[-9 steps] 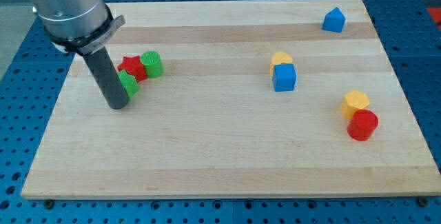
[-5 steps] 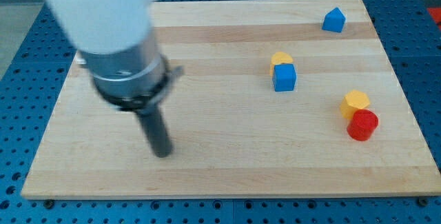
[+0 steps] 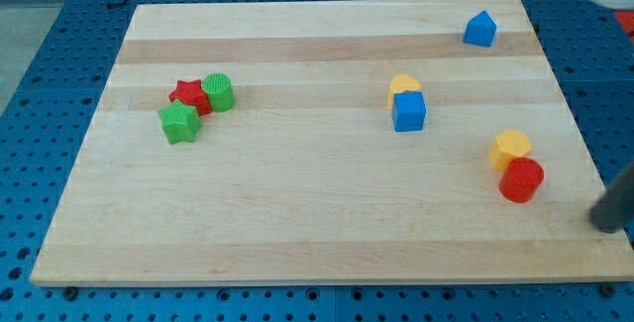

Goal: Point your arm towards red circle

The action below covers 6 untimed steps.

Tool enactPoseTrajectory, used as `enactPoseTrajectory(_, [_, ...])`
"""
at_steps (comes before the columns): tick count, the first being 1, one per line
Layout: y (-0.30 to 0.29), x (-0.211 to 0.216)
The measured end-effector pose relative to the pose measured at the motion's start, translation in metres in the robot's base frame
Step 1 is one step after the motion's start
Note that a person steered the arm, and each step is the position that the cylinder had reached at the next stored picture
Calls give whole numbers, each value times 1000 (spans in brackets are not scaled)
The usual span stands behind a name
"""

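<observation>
The red circle (image 3: 521, 179) is a red cylinder near the board's right edge, touching a yellow block (image 3: 510, 149) just above it. My rod enters from the view's right edge, and my tip (image 3: 603, 227) sits at the board's right edge, to the right of and slightly below the red circle, with a clear gap between them.
A blue cube (image 3: 408, 111) with a yellow block (image 3: 403, 85) behind it stands mid-board. A blue block (image 3: 479, 29) is at the top right. A red star (image 3: 188, 95), green star (image 3: 179, 122) and green cylinder (image 3: 218, 92) cluster at the left on the wooden board (image 3: 297, 213).
The rod has swept from beside the green star at the left, across the board's lower part, to the right edge near the red circle. No block has moved.
</observation>
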State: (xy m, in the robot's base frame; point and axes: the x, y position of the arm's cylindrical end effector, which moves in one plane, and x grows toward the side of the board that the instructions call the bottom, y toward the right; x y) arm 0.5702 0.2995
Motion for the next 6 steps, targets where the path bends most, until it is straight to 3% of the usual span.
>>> enactPoseTrajectory(1, [43,0])
enactPoseTrajectory(2, [45,-5])
enactPoseTrajectory(6, [-23,-46])
